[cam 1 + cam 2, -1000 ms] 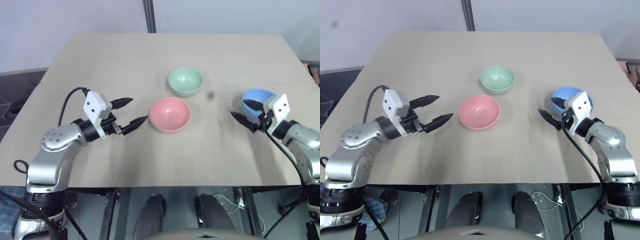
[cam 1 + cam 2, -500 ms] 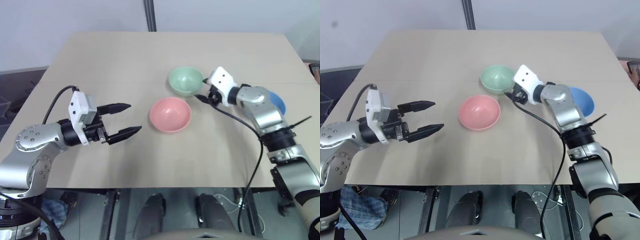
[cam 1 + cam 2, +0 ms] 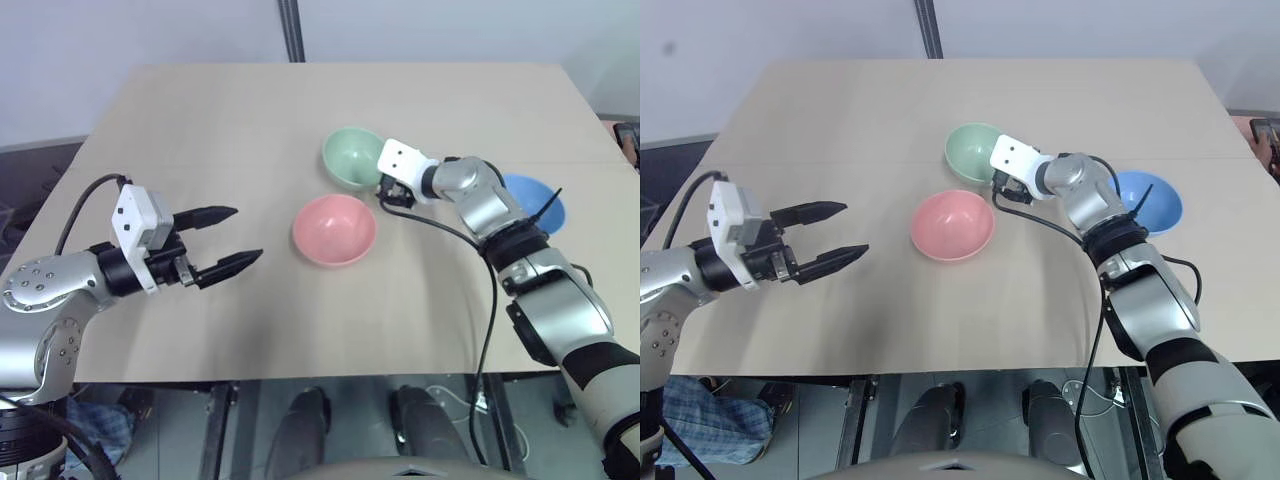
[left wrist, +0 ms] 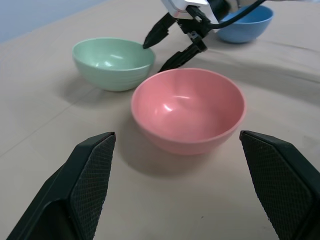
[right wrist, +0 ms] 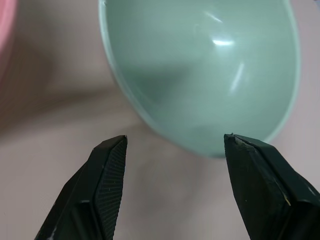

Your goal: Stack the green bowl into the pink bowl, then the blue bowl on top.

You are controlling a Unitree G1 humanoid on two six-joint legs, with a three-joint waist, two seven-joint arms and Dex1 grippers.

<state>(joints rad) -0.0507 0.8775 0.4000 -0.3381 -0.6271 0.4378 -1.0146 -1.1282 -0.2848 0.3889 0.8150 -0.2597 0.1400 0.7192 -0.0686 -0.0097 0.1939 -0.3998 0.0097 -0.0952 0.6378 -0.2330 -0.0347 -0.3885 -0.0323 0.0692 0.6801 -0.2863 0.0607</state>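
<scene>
The right gripper [image 3: 1000, 188] hangs open and empty at the green bowl's [image 3: 970, 152] rim — its wrist view shows the rim between the fingers. The left gripper [image 3: 228, 240] gapes empty beside the pink bowl [image 3: 334, 229]. The blue bowl [image 3: 1152, 198] sits apart on the tan table [image 3: 250, 110] — pale wall behind.

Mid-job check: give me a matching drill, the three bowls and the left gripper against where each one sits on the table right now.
Things:
1. green bowl
2. pink bowl
3. blue bowl
4. left gripper

Places:
A. behind the right arm, towards the table's right edge
B. hovering open, apart from every bowl, left of the pink one
C. farthest back, with the open right gripper at its rim
D. nearest the table's front edge of the three, empty

Pairs: 1-C, 2-D, 3-A, 4-B
</scene>
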